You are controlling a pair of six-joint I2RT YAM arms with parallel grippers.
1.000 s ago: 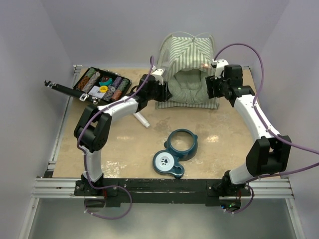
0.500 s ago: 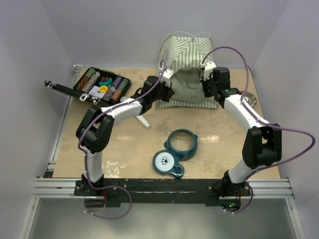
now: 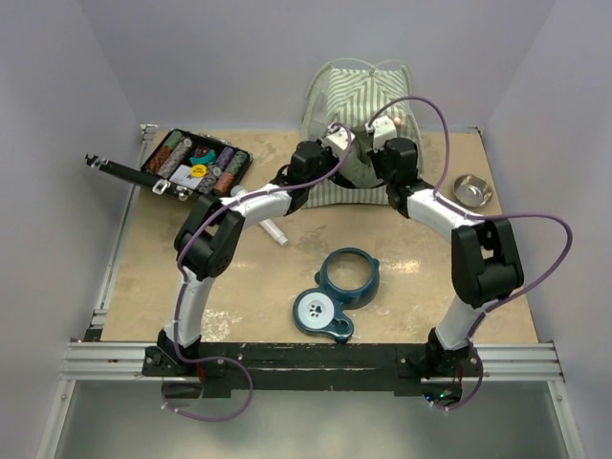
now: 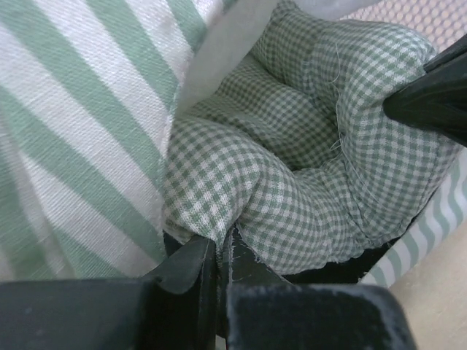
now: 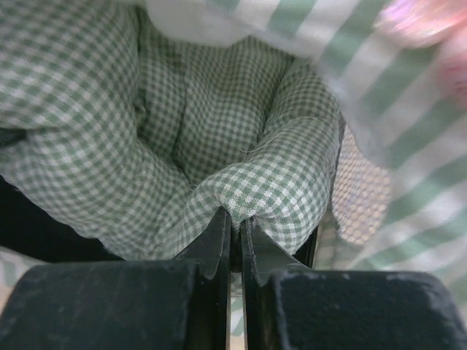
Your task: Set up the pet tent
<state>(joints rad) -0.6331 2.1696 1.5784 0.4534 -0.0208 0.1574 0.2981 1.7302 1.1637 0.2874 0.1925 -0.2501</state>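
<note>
Pet tent (image 3: 356,91) stood at the far middle of the table (image 3: 239,277). Right gripper (image 5: 235,232) was clamped tight on a fold of the checked cushion (image 5: 175,102) in its doorway, and left gripper (image 4: 217,266) was closed too, seemingly nipping that cushion's edge.

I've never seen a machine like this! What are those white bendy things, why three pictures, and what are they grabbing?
They are two robot arms bolted to the table. The big picture looks down from above; the other two come from small cameras on each wrist, showing the black fingers close up. On the table: a striped pet tent, a teal bowl stand, a metal bowl and a tray of bits. The left gripper and right gripper are both shut, each pinching the checked cushion in the tent's doorway.
</note>
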